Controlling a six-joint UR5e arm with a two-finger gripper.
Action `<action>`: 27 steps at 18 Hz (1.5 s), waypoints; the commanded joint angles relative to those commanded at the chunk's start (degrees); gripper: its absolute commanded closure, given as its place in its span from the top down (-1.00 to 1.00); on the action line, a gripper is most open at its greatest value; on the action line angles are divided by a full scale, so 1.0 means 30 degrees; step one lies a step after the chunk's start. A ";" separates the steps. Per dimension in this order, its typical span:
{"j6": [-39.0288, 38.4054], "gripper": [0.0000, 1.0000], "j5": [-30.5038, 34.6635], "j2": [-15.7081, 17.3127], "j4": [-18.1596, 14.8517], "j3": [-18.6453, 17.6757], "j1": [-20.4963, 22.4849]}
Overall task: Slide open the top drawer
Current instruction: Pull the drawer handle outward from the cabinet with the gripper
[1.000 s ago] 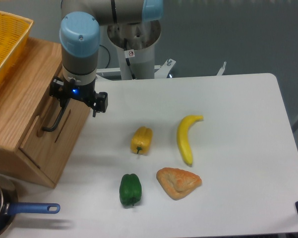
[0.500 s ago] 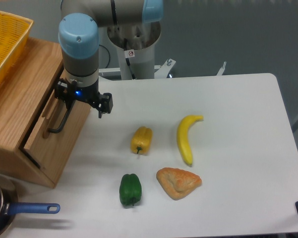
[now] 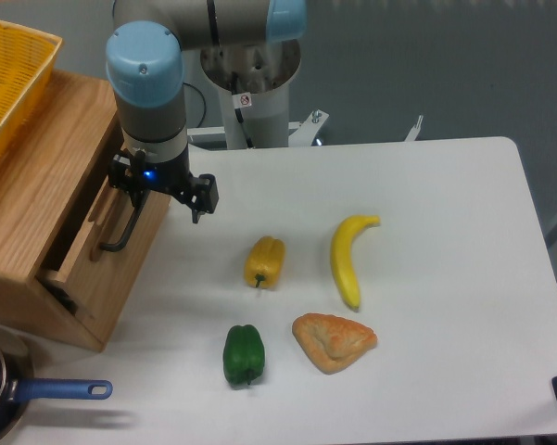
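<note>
At left the top drawer [image 3: 102, 264] sits partly out of the cabinet [image 3: 32, 204]; the gripper [image 3: 137, 199] hooks its black handle [image 3: 128, 225]. Rightward lie peppers [image 3: 264, 261], banana [image 3: 349, 258], pastry [image 3: 334, 341]

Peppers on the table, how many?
2. The yellow pepper sits left of the banana; the green pepper lies nearer the camera, left of the pastry. None seem hidden.
</note>
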 joint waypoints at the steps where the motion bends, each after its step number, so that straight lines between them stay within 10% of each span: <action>1: 0.0000 1.00 0.0147 -0.0088 0.0000 0.0000 0.0000; 27: 0.0937 1.00 0.1057 -0.0411 0.0762 0.0175 0.1552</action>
